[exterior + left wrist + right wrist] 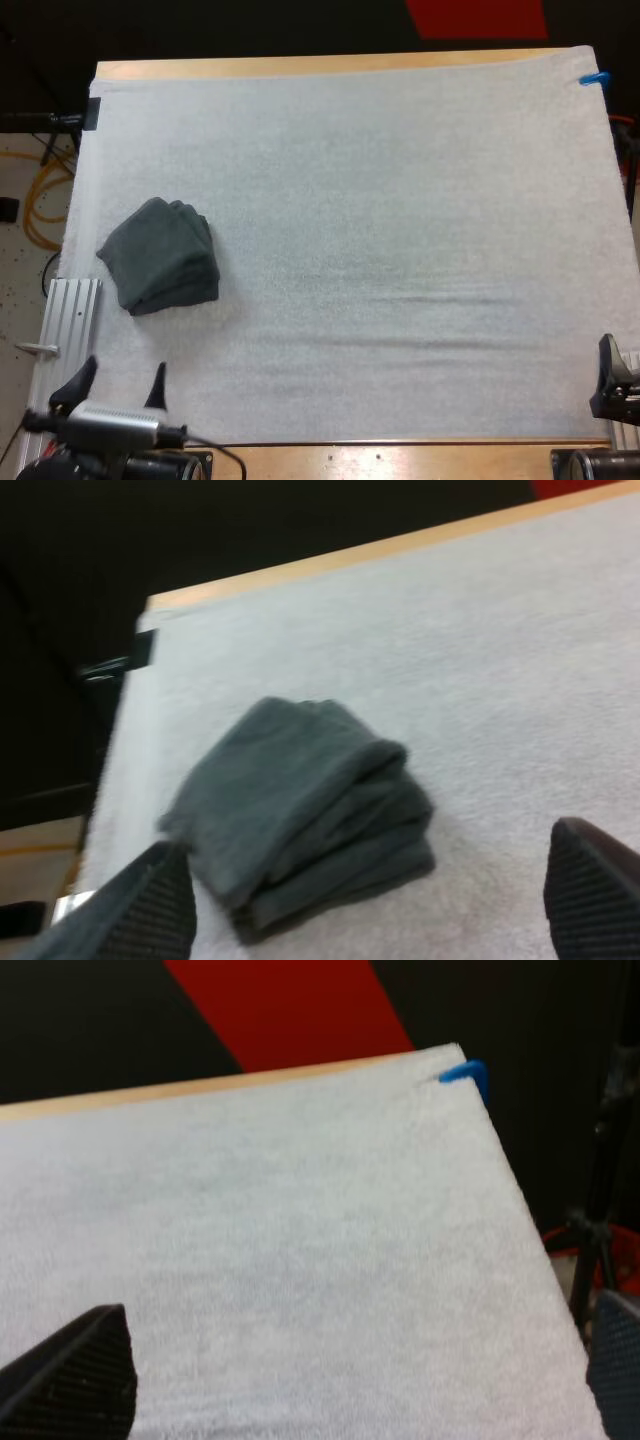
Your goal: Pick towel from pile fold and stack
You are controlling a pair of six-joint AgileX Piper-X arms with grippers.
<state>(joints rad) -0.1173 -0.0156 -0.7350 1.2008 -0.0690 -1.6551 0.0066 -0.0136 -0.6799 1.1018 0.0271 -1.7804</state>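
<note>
High view: a folded stack of dark grey-green cloth towels (160, 255) lies on the left part of the white fabric mat (400, 200), just ahead of the left gripper (122, 372). The right gripper (612, 375) sits at the mat's near right edge.

Left wrist view: its fingers (150, 905) stand apart, clear of the stack.

Right wrist view: its fingers (80, 1370) are spread over bare mat, holding nothing.

No crumpled towel lies out, so folding looks finished. A next pick would call for a fresh towel.

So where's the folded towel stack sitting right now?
In the high view, the folded towel stack lies on the white mat near its left edge, just ahead of the open left gripper.
</note>
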